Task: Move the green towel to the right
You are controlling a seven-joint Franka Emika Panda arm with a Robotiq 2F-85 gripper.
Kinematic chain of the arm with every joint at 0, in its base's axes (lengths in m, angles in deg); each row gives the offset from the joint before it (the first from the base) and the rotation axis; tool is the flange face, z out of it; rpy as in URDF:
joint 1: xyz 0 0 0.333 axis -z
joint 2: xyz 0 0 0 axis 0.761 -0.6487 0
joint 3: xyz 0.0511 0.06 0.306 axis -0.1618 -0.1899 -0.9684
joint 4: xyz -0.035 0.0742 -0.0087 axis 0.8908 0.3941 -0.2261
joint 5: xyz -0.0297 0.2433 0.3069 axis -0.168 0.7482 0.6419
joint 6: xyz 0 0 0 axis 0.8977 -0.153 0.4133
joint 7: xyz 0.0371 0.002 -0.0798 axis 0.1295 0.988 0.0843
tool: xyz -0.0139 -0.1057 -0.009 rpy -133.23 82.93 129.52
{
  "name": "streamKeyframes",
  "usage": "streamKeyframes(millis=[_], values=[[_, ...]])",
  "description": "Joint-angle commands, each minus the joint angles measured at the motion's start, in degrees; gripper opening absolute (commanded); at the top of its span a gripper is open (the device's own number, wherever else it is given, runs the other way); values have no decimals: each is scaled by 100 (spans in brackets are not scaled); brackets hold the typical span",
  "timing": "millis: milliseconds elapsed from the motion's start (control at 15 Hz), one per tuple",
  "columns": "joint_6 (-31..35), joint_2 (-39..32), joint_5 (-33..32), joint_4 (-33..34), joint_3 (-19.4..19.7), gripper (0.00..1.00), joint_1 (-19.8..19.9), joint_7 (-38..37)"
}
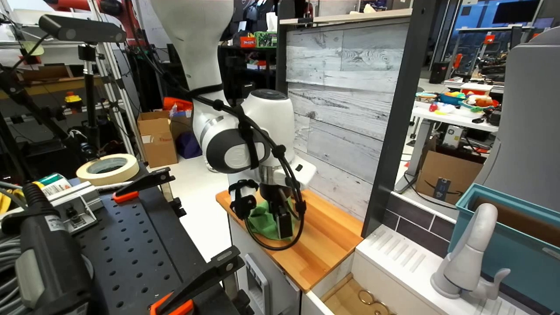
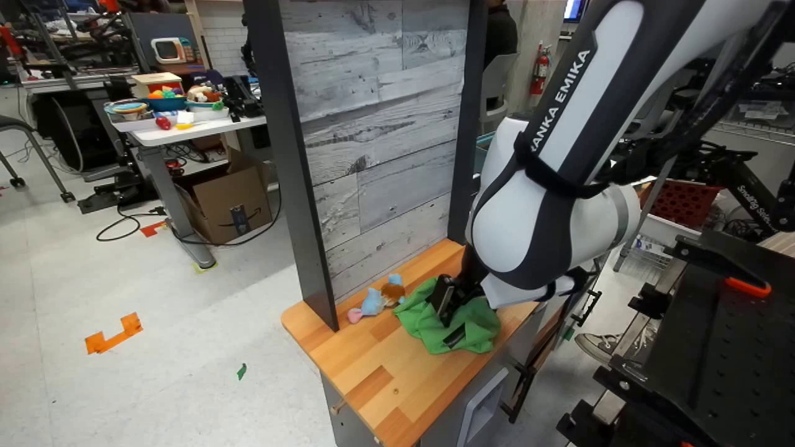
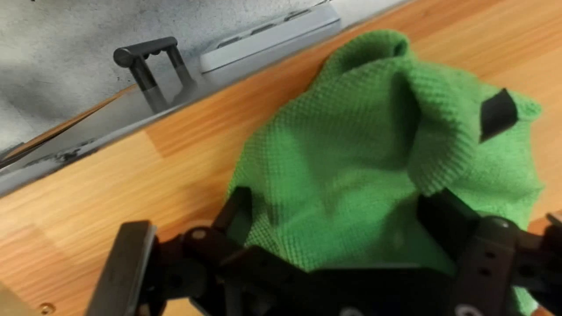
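The green towel (image 3: pixel 325 149) lies crumpled on the wooden counter (image 3: pixel 184 145). A black tag (image 3: pixel 498 115) shows on its right part in the wrist view. The towel also shows in both exterior views (image 1: pixel 262 221) (image 2: pixel 422 323), partly covered by the gripper. My gripper (image 3: pixel 338 204) points down at the towel with its two fingers wide apart and green cloth between them. The right fingertip in the wrist view meets a towel fold; I cannot tell how firmly they touch. The gripper also shows dark over the towel in an exterior view (image 2: pixel 450 310).
A small blue, brown and pink plush toy (image 2: pixel 376 300) lies beside the towel near the grey wooden panel (image 2: pixel 385 155). A drawer with scissors (image 1: pixel 372 302) and a faucet (image 1: pixel 468 249) stand past the counter's end. A black perforated table (image 1: pixel 131 249) stands opposite.
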Motion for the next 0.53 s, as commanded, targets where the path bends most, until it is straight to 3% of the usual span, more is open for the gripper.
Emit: streamKeyframes(millis=[0,467], values=[[-107,-141,83,276,198,100,155,-339],[-576,-274,507,854,284,100,613,-1090]])
